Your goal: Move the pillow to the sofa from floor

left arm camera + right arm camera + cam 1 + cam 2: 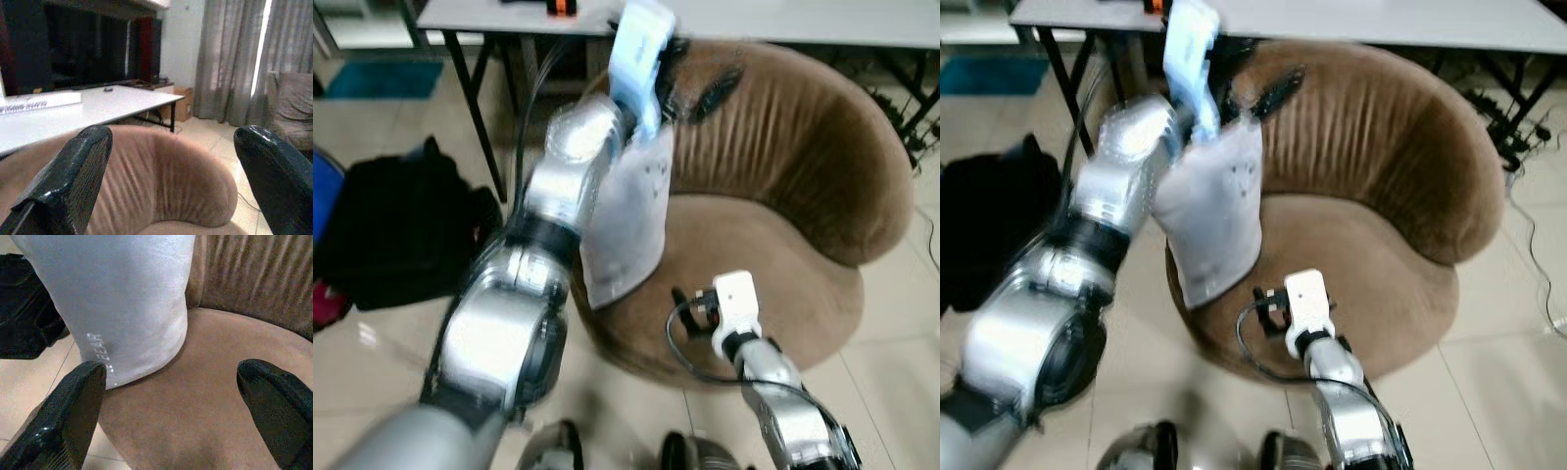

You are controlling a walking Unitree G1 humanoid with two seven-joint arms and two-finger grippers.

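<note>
A pale grey pillow (628,220) stands on end over the left rim of the brown round sofa (783,166), leaning against the left side of its backrest. My left gripper (690,80) sits above the pillow near the sofa's backrest. It is open, and in the left wrist view nothing lies between its black fingers (73,171). My right gripper (173,377) hovers low over the front of the seat and is open, pointing at the pillow's lower corner (122,333). Its white wrist block (736,299) sits at the seat's front edge.
A black bag (401,235) lies on the tiled floor left of the sofa. A grey table (783,20) with black legs stands behind the sofa, a small orange item (562,6) on it. Cables trail on the floor at the right (925,117).
</note>
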